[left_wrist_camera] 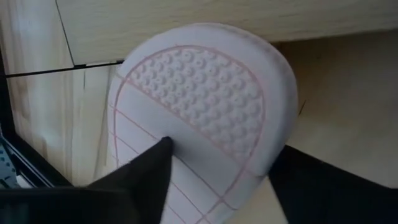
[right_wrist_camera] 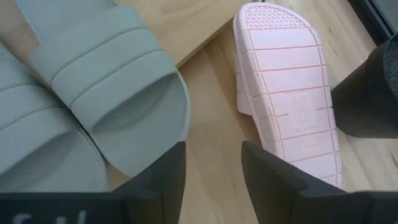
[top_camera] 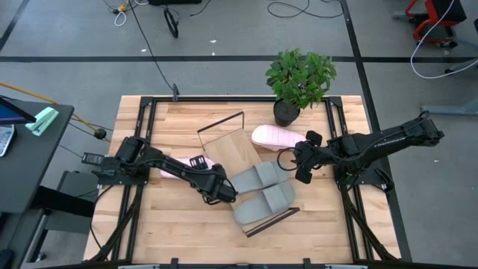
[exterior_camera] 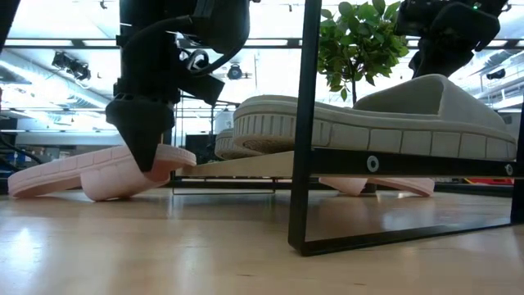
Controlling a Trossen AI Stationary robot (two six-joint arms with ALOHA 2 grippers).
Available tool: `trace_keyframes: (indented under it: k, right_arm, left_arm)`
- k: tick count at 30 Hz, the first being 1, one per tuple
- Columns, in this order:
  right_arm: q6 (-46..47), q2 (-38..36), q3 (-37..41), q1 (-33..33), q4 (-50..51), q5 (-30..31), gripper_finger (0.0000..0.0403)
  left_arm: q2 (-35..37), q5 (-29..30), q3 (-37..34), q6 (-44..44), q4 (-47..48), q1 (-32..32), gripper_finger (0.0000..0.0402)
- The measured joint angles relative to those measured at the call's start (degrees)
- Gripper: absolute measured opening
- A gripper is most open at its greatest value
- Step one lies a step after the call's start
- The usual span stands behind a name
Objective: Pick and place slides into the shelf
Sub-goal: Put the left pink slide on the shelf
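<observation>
Sitting on the flat light-wood shelf are two grey-green foam slides. Left gripper is closing around a pale pink slide lying sole-up beside it; right gripper hovers spread near another pink slide on the slatted tabletop. Potted plant at the back.

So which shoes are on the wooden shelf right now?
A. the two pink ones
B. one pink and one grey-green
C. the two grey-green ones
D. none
C: the two grey-green sandals lie side by side on the shelf, while one pink sandal lies sole up on the table by the plant, and the other pink one is at the left gripper.
</observation>
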State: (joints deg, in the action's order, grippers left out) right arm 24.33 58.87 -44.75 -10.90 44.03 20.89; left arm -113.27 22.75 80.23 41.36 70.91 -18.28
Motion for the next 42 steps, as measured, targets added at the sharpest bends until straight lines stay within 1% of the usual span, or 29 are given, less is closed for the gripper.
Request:
trace_keyframes:
  k: [5, 8, 11, 16, 21, 26, 29, 31, 35, 39, 42]
  right_arm:
    - [-0.06, 0.0, 0.0, 0.0, 0.0, 0.02, 0.0146]
    - [-0.08, 0.0, 0.0, 0.0, 0.01, 0.02, 0.0133]
    - [-0.08, 0.0, 0.0, 0.0, 0.03, 0.02, 0.012]
    - [-0.06, 0.0, 0.0, 0.0, 0.03, 0.02, 0.0101]
    - [-0.04, 0.01, 0.0, 0.0, 0.02, 0.04, 0.0089]
    - [-0.06, 0.0, 0.01, 0.0, 0.05, 0.04, 0.0087]
    - [-0.41, 0.0, 0.02, 0.0, 0.06, 0.04, 0.0088]
    - [-0.43, 0.0, 0.0, 0.0, 0.04, 0.04, 0.0088]
    - [-0.48, 0.0, 0.0, 0.02, 0.07, 0.04, 0.0087]
    - [-0.49, 0.02, 0.0, 0.0, 0.07, 0.04, 0.0085]
    - [-0.5, 0.01, 0.01, 0.0, 0.08, 0.04, 0.0085]
  left_arm:
    - [0.05, -0.95, 0.14, 1.51, 1.6, -0.12, 0.0141]
    - [0.58, -1.19, 0.15, 2.64, 3.23, -0.67, 0.0087]
    - [1.95, -2.54, 0.0, 5.25, 5.83, -1.23, 0.008]
    - [6.21, -4.9, -0.04, 12.83, 10.8, -2.5, 0.0072]
    - [13.13, -3.85, -0.04, 23.64, 14.35, -4.03, 0.0064]
    - [20.84, 3.9, -0.02, 37.88, 14.58, -5.61, 0.006]
    - [24.4, 10.61, 0.01, 45.89, 14.36, -6.56, 0.006]
    - [25.86, 15.52, 0.85, 49.69, 14.41, -7.06, 0.006]
    - [26.73, 25.81, 4.61, 53.45, 14.33, -7.65, 0.0059]
    - [26.34, 34.01, 8.89, 53.59, 13.78, -7.46, 0.0059]
    - [26.29, 40.11, 10.46, 53.58, 12.51, -7.41, 0.0059]
